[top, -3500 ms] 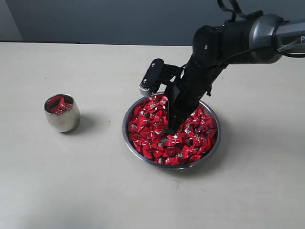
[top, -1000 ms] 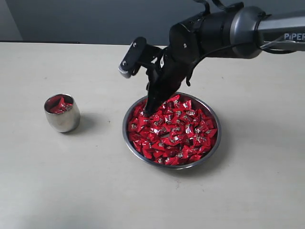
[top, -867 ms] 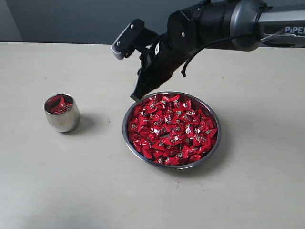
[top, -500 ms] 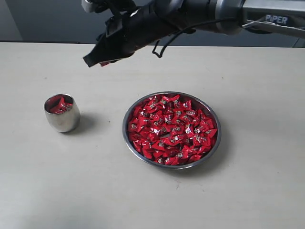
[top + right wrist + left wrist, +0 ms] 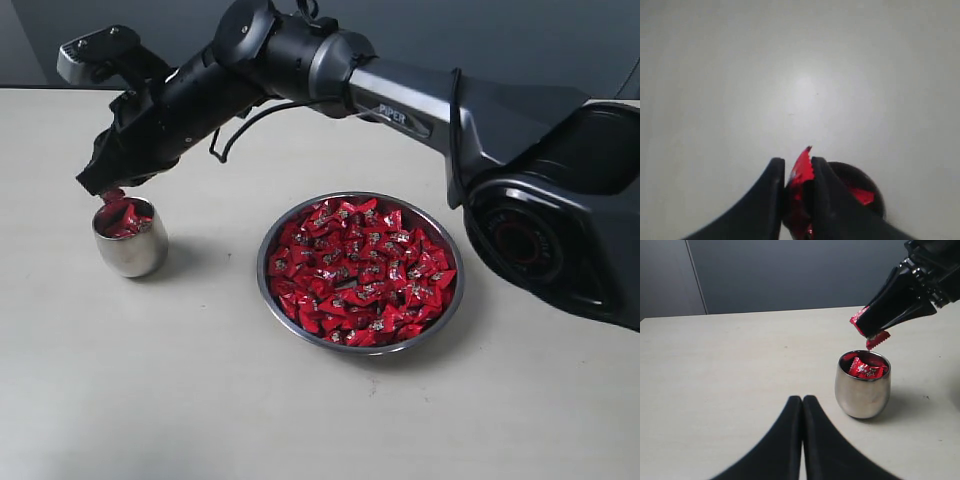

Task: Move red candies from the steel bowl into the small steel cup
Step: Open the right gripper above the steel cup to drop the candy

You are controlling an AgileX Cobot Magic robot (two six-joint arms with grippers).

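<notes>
Reaching far across to the left side of the table, the right arm is holding the right gripper just above the cup. Its two black fingers are pinching one red candy between them. In the left wrist view the wrapper's ends are sticking out on both sides of the dark tips. The lower end is hanging right over the cup's mouth without touching the rim. In the right wrist view the red candy is sitting clamped between the fingers, and part of the cup is showing beyond them, a little off to one side.

The cup is standing upright on the table, well apart from the bowl, and is already holding a few red candies that are reaching up close to its rim. The bowl is sitting near the middle of the table, to the right of the cup in the exterior view. It is carrying a full heap of candies that is covering its whole bottom.

The left gripper is pointing nearly level across the table, with the cup off to the right of its line. Its two fingers are lying pressed together along their length, gripping nothing, and the tips are stopping short of the cup.
</notes>
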